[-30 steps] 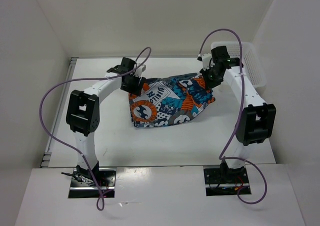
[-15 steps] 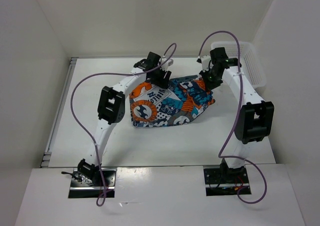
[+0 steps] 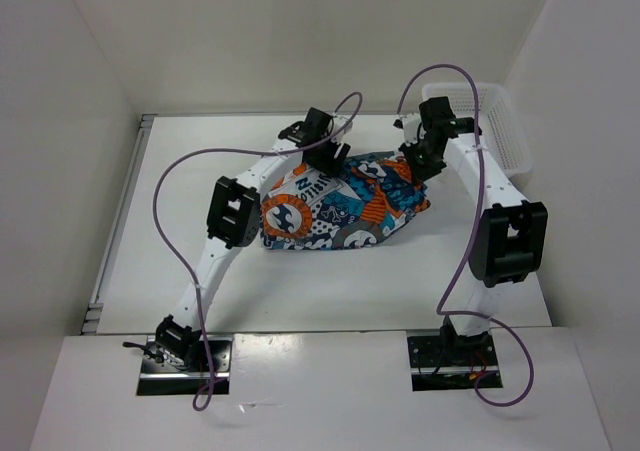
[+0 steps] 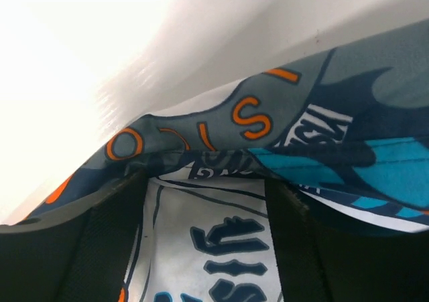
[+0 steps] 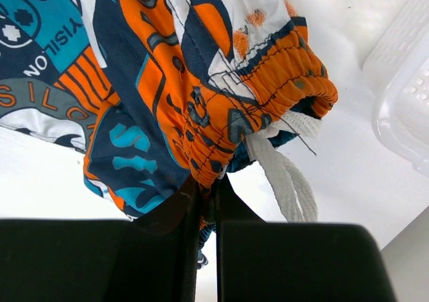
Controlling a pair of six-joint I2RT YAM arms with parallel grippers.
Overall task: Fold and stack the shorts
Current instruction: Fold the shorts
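Folding step: right gripper [image 5: 209, 185] pinches teal-orange printed fabric shorts [image 3: 340, 206] at the waistband; left gripper [image 4: 204, 181] gapes at their edge, probably closing next.

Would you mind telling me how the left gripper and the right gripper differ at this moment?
The left gripper has its jaws wide apart; the right gripper has its jaws pinched shut on the shorts. The left gripper sits along the shorts' far edge, the right gripper at their far right corner. Both reach the shorts.
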